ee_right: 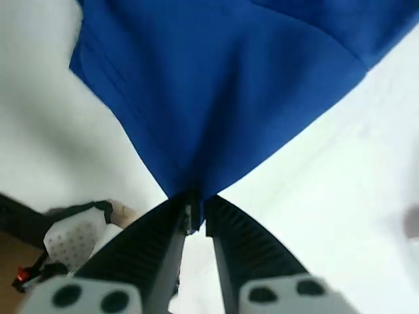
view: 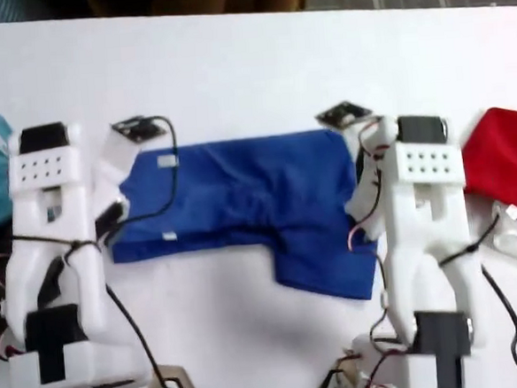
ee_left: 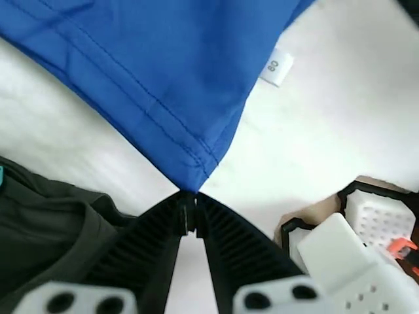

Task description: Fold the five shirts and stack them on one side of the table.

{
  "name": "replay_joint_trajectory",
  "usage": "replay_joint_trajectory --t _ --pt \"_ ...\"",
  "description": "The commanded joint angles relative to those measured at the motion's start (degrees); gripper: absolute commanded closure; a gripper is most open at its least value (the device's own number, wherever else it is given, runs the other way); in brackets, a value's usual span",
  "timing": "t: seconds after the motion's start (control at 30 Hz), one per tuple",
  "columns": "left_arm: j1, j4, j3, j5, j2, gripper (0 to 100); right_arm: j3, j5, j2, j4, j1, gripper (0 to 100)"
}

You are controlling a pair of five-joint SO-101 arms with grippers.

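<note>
Because the blue shirt [view: 241, 195] lies spread across the middle of the table [view: 232, 71] with both ends drawn outward, it looks held taut for a fold; a red shirt [view: 505, 159] waits at right. At the left wrist, the left gripper [ee_left: 188, 210] is pinched tight on a hemmed corner, dark cloth [ee_left: 46, 229] beside it. At the right wrist, the right gripper [ee_right: 194, 208] likewise clamps a bunched blue edge.
</note>
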Motion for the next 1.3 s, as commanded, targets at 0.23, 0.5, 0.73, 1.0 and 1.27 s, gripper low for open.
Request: replay_joint_trajectory --t 0.23,0.5,0.73,1.0,1.27 --pt "-1.0 0.6 2.8 -0.5 -2.9 98 12.1 1.8 -9.5 1.2 0.1 98.1" --pt "-3.5 0.8 2.8 -0.5 -2.9 98 15.3 1.8 -9.0 0.6 -4.7 98.1" --pt "-3.5 0.9 2.9 -3.8 -2.9 98 15.5 1.9 -8.9 -1.4 -4.6 98.1" --pt "-3.6 0.9 2.7 -3.8 -3.0 78 16.5 1.9 -8.8 -1.4 -4.7 93.1" --pt "-3.6 0.8 2.1 -3.1 -3.0 78 17.3 4.7 -9.5 -0.3 -5.6 74.7"
